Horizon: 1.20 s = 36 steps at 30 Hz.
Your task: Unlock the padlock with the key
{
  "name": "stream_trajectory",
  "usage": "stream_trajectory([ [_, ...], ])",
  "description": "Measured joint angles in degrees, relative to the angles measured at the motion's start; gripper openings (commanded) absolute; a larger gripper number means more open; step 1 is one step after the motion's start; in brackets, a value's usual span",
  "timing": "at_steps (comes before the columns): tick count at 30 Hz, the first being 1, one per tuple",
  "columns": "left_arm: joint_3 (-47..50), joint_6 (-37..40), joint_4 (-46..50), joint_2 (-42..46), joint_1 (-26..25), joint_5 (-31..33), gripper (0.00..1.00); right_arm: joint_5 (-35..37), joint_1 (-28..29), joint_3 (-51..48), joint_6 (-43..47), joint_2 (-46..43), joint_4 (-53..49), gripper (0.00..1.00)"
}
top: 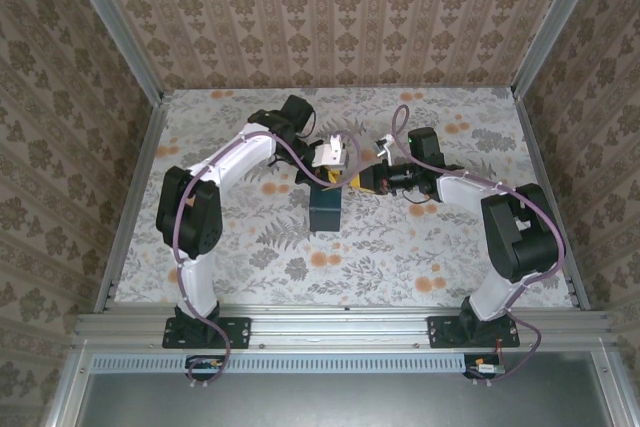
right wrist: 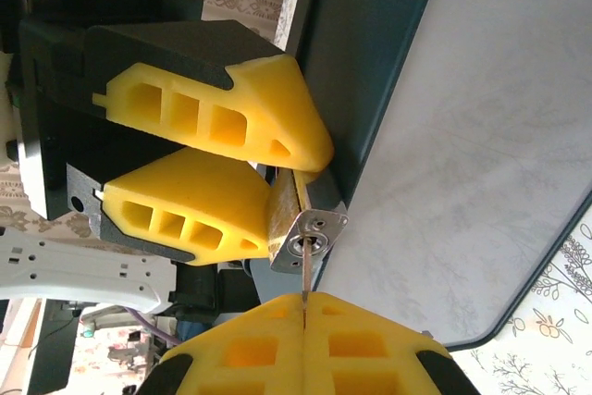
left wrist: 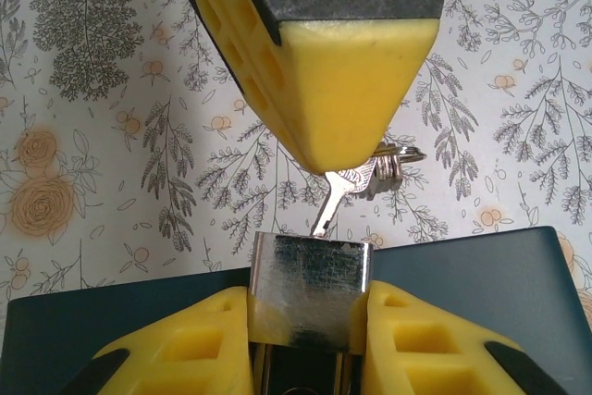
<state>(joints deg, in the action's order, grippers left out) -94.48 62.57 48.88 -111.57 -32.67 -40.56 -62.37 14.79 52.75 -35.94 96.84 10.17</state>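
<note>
The padlock [left wrist: 312, 270], a small shiny metal block, is clamped between the yellow fingers of my left gripper [left wrist: 312, 307], just above the blue box [left wrist: 481, 293]. My right gripper [right wrist: 304, 307] is shut on the key [right wrist: 306, 266], a thin blade. The blade's tip sits in the round keyhole [right wrist: 309, 245] on the padlock's [right wrist: 289, 219] end face; how deep it goes is hidden. In the left wrist view the key [left wrist: 330, 203] slants down from the right gripper's fingers [left wrist: 356, 99] into the lock, with a key ring [left wrist: 396, 158] beside it. From above, both grippers [top: 335, 157] [top: 370, 180] meet at the back end of the box.
The blue box [top: 325, 209] stands mid-table with its back end under the left gripper. Floral-patterned table surface [top: 420, 247] lies open around it. Patterned walls with metal frame rails [top: 135, 197] close in the left, right and back.
</note>
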Motion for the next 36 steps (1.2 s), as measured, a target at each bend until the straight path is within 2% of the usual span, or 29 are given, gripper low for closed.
stream_trajectory([
  [17,1.4,0.2,-2.1,0.6,0.5,-0.3,0.27,-2.0,0.5,2.0,-0.5,2.6,-1.6,0.00],
  [36,2.1,7.7,0.9,1.2,0.2,-2.1,0.25,-4.5,-0.3,6.1,11.6,2.6,-15.7,0.00],
])
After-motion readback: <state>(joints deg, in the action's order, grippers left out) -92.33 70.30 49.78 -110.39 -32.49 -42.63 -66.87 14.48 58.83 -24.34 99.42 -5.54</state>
